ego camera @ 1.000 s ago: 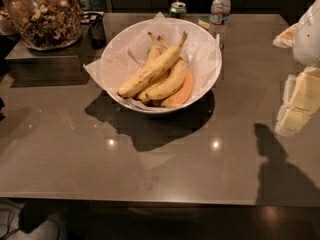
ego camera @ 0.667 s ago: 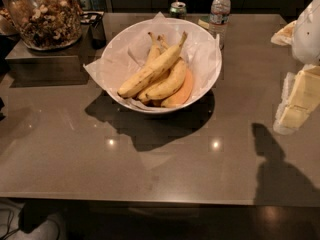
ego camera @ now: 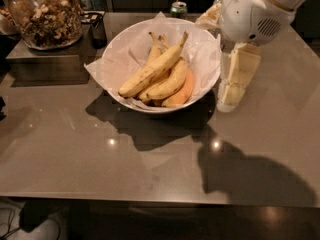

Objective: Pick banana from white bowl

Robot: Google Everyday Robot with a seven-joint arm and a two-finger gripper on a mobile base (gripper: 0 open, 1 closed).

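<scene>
The white bowl point(ego camera: 120, 44), wide and lined with crinkled white paper, stands on the grey-brown table at centre back. Several yellow bananas point(ego camera: 152, 71) lie in it, stems pointing up and back, on top of an orange fruit point(ego camera: 184, 91). My gripper point(ego camera: 227, 101) hangs down from the white arm point(ego camera: 255, 14) at the upper right. It sits just outside the bowl's right rim with its tip well above the tabletop. It holds nothing that I can see.
A glass jar of nuts point(ego camera: 47, 16) stands on a low dark box point(ego camera: 47, 64) at the back left. A dark cup point(ego camera: 97, 29) is beside it. A green can point(ego camera: 178, 9) stands behind the bowl. The table's front edge point(ego camera: 150, 199) runs across the bottom.
The arm and gripper have moved left from the right edge of the view to just beside the bowl's right rim. The bowl and bananas have not moved.
</scene>
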